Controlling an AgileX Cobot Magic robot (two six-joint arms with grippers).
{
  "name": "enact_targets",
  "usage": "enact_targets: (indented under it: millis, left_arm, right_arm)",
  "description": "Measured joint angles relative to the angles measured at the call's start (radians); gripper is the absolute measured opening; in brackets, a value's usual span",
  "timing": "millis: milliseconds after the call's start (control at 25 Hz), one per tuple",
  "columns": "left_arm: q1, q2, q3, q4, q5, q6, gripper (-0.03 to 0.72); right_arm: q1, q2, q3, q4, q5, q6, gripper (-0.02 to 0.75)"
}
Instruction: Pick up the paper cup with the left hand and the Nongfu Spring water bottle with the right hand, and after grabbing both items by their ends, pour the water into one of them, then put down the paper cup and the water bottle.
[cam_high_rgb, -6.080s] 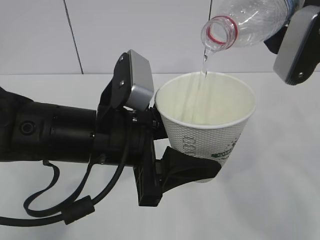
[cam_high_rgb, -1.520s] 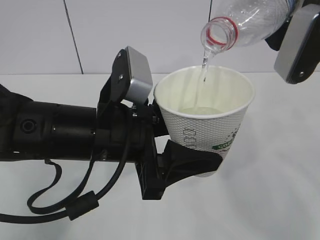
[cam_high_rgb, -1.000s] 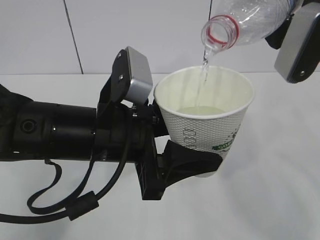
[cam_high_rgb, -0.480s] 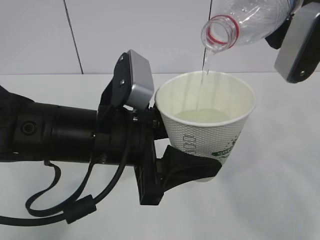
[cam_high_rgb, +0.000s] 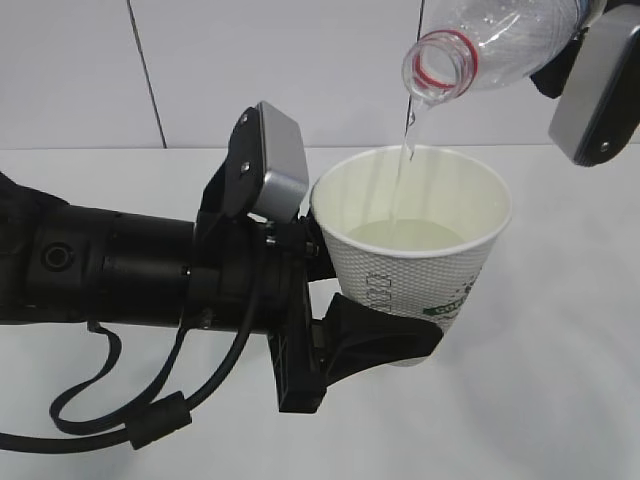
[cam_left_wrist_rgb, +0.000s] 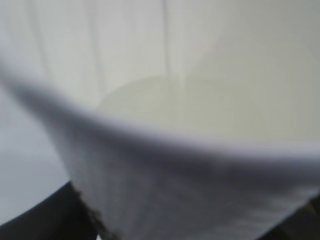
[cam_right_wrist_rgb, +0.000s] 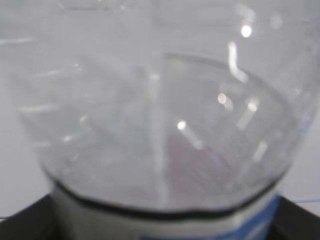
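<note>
Behind everything we see a pale grey wall, plain and smooth, split into panels by thin dark seams: one runs slightly slanted down the left part, another drops from the top edge near the middle. Below it we find a white tabletop, matte and bare where it shows, meeting the wall along a straight, level line. The light is soft and even, and we notice only faint, blurred shadows on the white surface.

A bare white table meets a white panelled wall.
</note>
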Motion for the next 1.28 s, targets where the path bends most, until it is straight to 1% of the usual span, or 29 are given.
enact_targets:
  millis: [1280]
  left_arm:
    - [0.0, 0.0, 0.0, 0.0, 0.001, 0.0, 0.51]
  right_arm:
    - [0.0, 0.0, 0.0, 0.0, 0.0, -0.006, 0.493]
